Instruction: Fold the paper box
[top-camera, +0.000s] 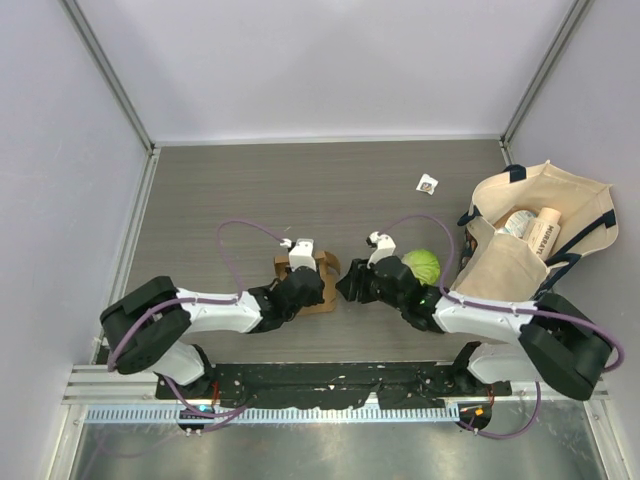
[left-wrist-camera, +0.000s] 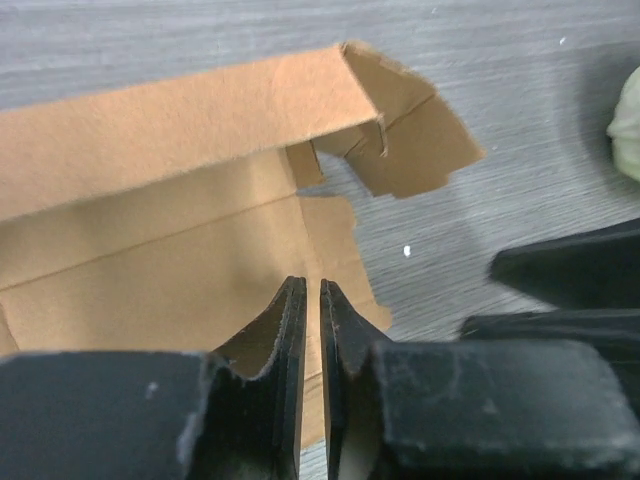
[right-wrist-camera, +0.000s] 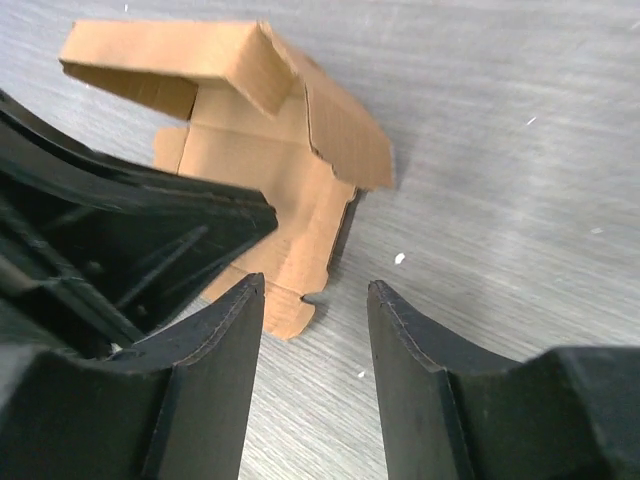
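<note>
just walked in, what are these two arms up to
Both arms are bent over a small brown paper box in the middle of the table, folding it. The box is only part-formed: one side is raised and folded over, and the rest lies flat. The left tool is almost shut, low over the flat panel; whether it pinches any card is unclear. The right tool is open just beside the box's edge.

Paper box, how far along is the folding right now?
Partly done: one long wall of the paper box stands up, its end flap bent round. In hand: the left gripper, shut, sits at the flat base panel; the right gripper is open beside a corner tab. Left: the other walls and flaps lie flat.
</note>
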